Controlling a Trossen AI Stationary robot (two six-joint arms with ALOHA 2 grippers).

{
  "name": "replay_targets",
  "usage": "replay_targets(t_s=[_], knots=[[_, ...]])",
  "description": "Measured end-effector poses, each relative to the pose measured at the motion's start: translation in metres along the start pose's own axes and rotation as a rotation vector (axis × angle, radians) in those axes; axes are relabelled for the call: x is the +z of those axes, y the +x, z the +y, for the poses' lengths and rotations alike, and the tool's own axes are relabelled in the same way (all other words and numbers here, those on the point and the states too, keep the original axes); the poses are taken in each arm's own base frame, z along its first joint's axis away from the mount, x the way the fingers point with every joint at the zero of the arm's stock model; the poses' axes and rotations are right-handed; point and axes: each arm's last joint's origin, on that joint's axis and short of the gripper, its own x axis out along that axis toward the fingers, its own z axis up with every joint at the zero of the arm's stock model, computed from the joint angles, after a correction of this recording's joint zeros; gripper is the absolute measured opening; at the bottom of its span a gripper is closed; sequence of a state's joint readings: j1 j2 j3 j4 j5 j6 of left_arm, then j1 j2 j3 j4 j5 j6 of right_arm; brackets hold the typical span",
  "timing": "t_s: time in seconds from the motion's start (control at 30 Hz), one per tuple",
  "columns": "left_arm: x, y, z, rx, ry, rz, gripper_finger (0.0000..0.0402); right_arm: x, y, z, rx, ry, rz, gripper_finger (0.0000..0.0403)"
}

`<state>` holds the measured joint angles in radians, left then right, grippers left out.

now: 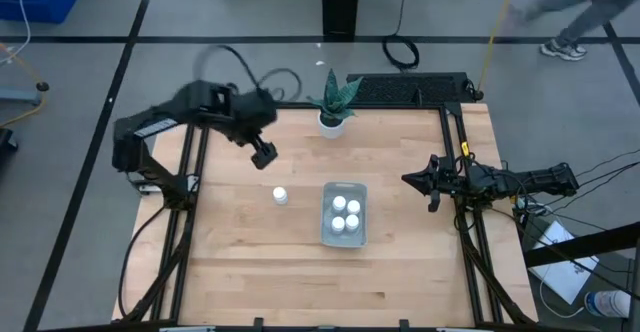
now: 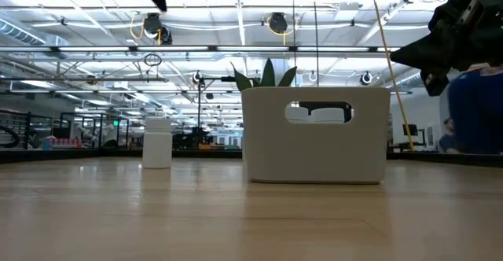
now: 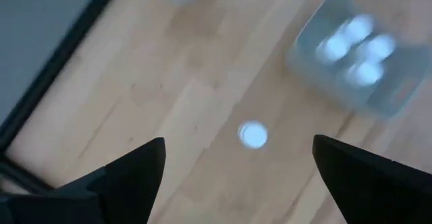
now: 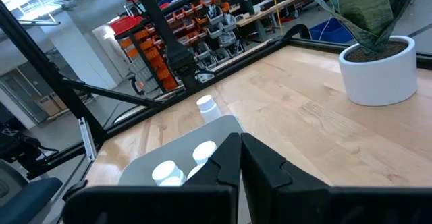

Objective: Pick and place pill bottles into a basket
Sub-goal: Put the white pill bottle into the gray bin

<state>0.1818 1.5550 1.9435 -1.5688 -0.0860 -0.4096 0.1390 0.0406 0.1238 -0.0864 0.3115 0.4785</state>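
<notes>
One small white capped pill bottle [image 1: 280, 196] stands upright on the wooden bench [image 1: 230, 262], just left of the grey-blue plastic basket [image 1: 343, 237] holding four more. Left gripper [image 1: 263, 156] hovers above, fingers spread wide. Right gripper [image 1: 412, 179] waits at the side, fingers pinched together.

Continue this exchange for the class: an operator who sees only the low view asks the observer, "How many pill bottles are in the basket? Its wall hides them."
Observer: Four pill bottles seem to stand in the basket.
Operator: Is the left hand ready for the loose bottle?
Observer: The left hand hangs open, short of the loose bottle.
Operator: And the right hand?
Observer: The right hand is shut, over the table's right edge.
</notes>
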Motion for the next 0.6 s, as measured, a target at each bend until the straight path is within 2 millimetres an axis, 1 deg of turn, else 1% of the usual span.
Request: replay_targets(t_s=[0.13,0.2,0.27,0.33,0.4,0.5,0.6], knots=[[-0.007,0.043,-0.002,0.041,-0.001,0.157,0.0381,0.000,0.000,0.000,0.000,0.000,0.000,0.0004],[-0.012,0.065,-0.006,0.015,0.002,0.204,0.0381,0.000,0.000,0.000,0.000,0.000,0.000,0.0004],[-0.015,0.085,-0.013,-0.037,0.009,0.208,0.0380,0.000,0.000,0.000,0.000,0.000,0.000,0.0004],[-0.018,0.099,-0.019,-0.069,0.023,0.206,0.0376,0.000,0.000,0.000,0.000,0.000,0.000,0.0004],[-0.024,0.113,-0.022,-0.053,0.026,0.227,0.0369,0.000,0.000,0.000,0.000,0.000,0.000,0.0004],[-0.033,0.136,-0.022,-0.009,0.008,0.271,0.0358,0.000,0.000,0.000,0.000,0.000,0.000,0.0004],[-0.038,0.151,-0.021,-0.018,-0.035,0.257,0.0348,0.000,0.000,0.000,0.000,0.000,0.000,0.0004]])
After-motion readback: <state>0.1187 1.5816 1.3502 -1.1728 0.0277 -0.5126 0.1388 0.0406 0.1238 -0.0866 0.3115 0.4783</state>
